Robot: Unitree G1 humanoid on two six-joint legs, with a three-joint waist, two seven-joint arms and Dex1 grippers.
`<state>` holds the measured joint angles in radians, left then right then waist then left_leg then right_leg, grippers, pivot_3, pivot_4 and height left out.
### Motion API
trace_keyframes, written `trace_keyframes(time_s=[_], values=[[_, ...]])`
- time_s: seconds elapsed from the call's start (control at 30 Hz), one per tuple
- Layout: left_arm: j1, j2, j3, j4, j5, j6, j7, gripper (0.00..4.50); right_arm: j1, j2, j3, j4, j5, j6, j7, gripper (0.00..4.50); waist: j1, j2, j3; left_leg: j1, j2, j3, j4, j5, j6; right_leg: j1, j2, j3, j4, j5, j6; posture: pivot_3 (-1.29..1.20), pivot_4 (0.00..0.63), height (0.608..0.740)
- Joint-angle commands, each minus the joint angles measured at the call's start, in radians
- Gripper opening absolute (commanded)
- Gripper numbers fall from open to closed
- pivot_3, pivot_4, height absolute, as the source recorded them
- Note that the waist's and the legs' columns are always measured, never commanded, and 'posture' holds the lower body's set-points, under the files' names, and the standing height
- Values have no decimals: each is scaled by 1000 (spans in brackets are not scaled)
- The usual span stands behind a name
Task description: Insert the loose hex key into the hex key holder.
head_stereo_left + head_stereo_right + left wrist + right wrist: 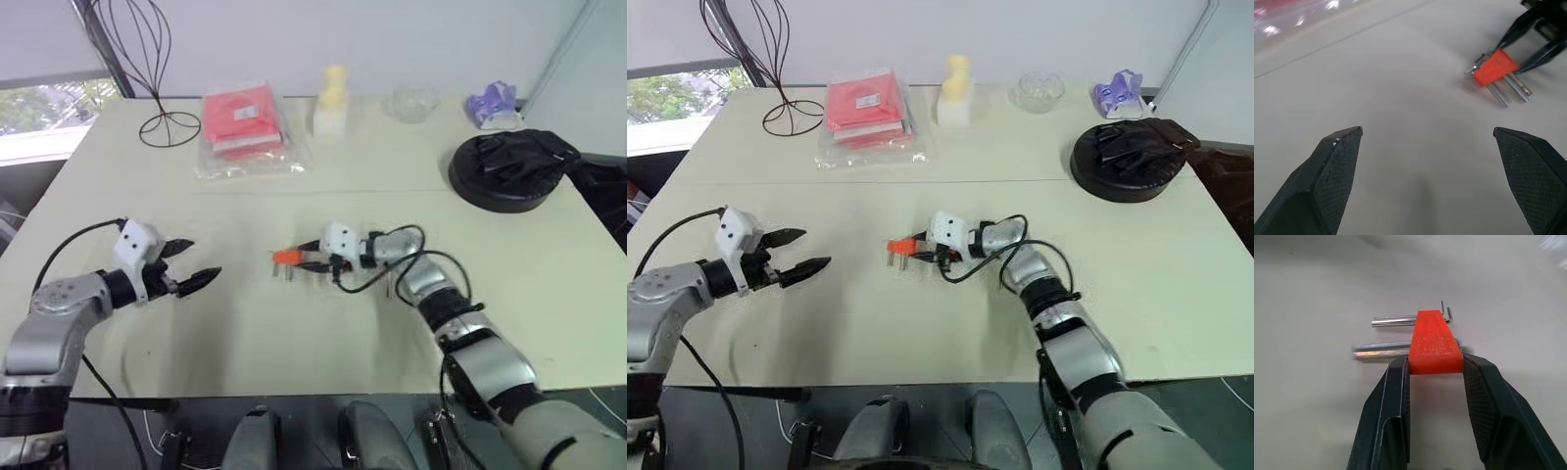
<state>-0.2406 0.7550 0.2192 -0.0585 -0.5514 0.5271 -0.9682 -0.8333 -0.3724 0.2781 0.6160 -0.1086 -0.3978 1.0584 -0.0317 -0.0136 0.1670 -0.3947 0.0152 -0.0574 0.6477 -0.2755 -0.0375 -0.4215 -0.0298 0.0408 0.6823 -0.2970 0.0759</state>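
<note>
Now the right hand [1434, 366] is clenched on the hex key holder [1433, 343], gripping the orange-red block by its near end, with metal keys sticking out of its side. It is near the middle of the bench [294, 333]. The left hand [192, 264] is well apart to the left, with its fingers [1334, 169] spread wide and nothing between them. I cannot tell which rod is the loose hex key.
</note>
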Motion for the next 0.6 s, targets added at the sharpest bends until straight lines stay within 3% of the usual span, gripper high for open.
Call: trace_keyframes(time_s=[0.03, 0.17, 0.33, 0.6], values=[[-121, 4, 31, -31, -173, 148, -54, 4500, -82, -55, -31, -128, -15, -135, -36, 985, -7, 0, 0, 0, 0, 0, 0, 0, 0, 0, 0, 0, 0, 0, 0, 0, 150, 740], [-283, 28, -7, 19, -256, 261, -139, 4500, -144, -120, -65, -102, -24, -261, -102, 985, -18, -1, 0, 2, 0, 1, -1, 0, 0, 0, 3, 0, 1, 0, 0, 0, 150, 740], [-518, 7, -106, 261, -159, 199, -252, 4500, -158, -146, -89, -121, 0, -358, -164, 985, -16, 0, 0, 2, 0, 2, -1, 0, 0, 0, 4, 1, 1, 0, 0, 0, 150, 740], [-745, -55, -206, 555, -45, 123, -418, 4500, -135, -141, -96, -241, -2, -381, -263, 985, -14, 0, 1, 2, -1, 4, -1, 3, -4, -1, 5, 1, 0, 0, 0, 0, 150, 740]])
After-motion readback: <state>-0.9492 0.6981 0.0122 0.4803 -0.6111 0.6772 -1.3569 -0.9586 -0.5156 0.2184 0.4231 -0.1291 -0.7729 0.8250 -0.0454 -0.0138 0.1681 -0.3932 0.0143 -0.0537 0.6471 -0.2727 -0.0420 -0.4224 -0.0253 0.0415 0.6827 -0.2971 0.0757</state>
